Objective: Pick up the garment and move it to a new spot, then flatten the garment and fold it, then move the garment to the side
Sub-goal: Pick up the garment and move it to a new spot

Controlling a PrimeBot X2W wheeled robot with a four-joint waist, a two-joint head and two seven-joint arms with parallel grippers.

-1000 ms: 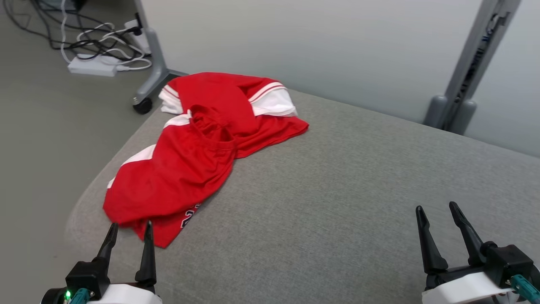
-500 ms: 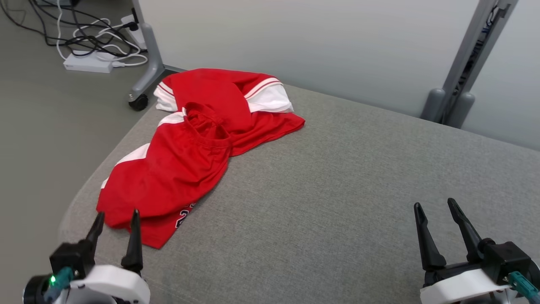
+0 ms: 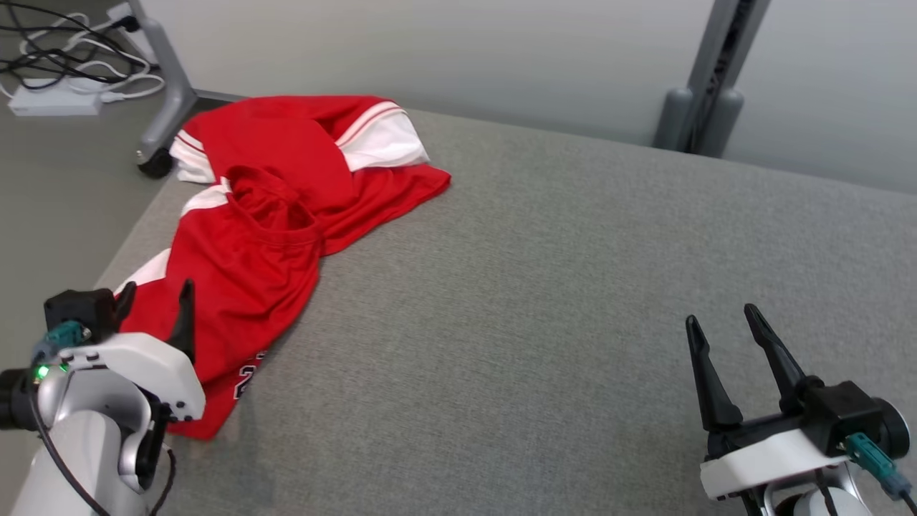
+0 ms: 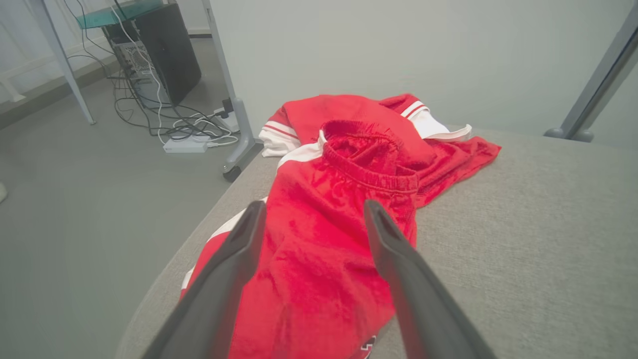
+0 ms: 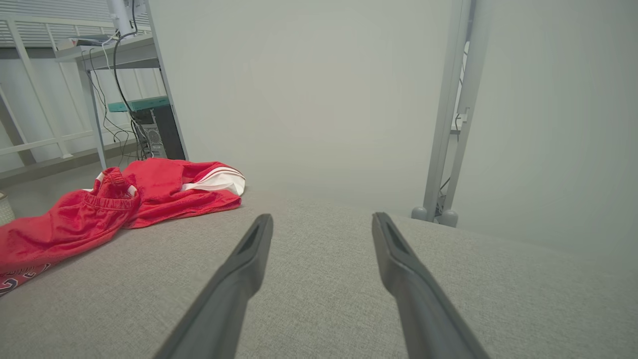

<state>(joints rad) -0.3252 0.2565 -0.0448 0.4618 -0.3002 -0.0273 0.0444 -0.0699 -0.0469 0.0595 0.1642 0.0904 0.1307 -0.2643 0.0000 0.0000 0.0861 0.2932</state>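
The garment point(image 3: 272, 215), red sports shorts with white side panels and an elastic waistband, lies crumpled at the left end of the grey padded surface point(image 3: 559, 272). It also shows in the left wrist view point(image 4: 329, 239) and at the left of the right wrist view point(image 5: 99, 209). My left gripper point(image 3: 156, 295) is open and hovers over the garment's near part, with red cloth seen between its fingers point(image 4: 234, 259). My right gripper point(image 3: 720, 319) stands open over bare grey fabric at the lower right, far from the garment.
A wheeled grey stand leg point(image 3: 161, 93) and a white power strip with cables point(image 3: 54, 100) are on the floor beyond the surface's left edge. A grey post point(image 3: 706, 79) rises behind the surface. A pale wall runs along the back.
The head camera has turned, shifting the whole picture left. My left gripper has moved forward over the garment's near edge. The right gripper holds its place, open.
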